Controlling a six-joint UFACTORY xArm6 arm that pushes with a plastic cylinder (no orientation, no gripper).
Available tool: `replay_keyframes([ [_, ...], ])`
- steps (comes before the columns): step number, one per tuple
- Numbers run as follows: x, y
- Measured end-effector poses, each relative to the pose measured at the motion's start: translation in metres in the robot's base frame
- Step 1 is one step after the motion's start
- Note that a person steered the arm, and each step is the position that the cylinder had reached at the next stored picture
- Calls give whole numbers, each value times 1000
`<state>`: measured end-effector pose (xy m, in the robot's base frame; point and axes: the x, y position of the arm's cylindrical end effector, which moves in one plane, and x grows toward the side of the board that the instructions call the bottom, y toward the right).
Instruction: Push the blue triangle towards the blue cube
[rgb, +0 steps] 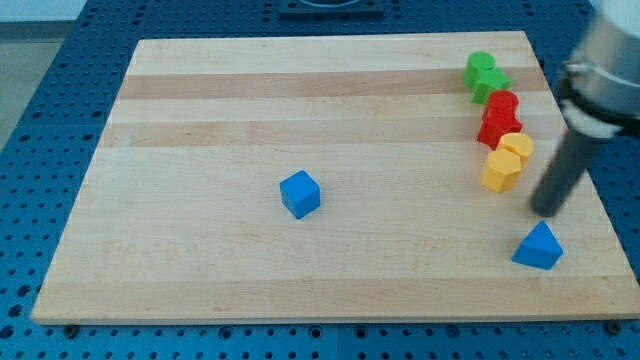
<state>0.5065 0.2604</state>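
Observation:
The blue triangle (538, 247) lies near the board's lower right corner. The blue cube (300, 193) sits near the middle of the board, far to the triangle's left. My tip (545, 211) is at the end of the dark rod coming down from the view's upper right. It stands just above the triangle in the view, a small gap apart, not touching it.
Along the right side of the wooden board (200, 100) runs a column of blocks: two green (484, 74), two red (499, 116), two yellow (507, 160). The lower yellow block is just left of my rod. The board's right edge is close to the triangle.

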Motion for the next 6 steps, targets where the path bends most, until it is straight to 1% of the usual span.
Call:
replay_keyframes([
  [1, 17, 69],
  [2, 56, 82],
  [3, 67, 61],
  [5, 50, -17],
  [6, 50, -57],
])
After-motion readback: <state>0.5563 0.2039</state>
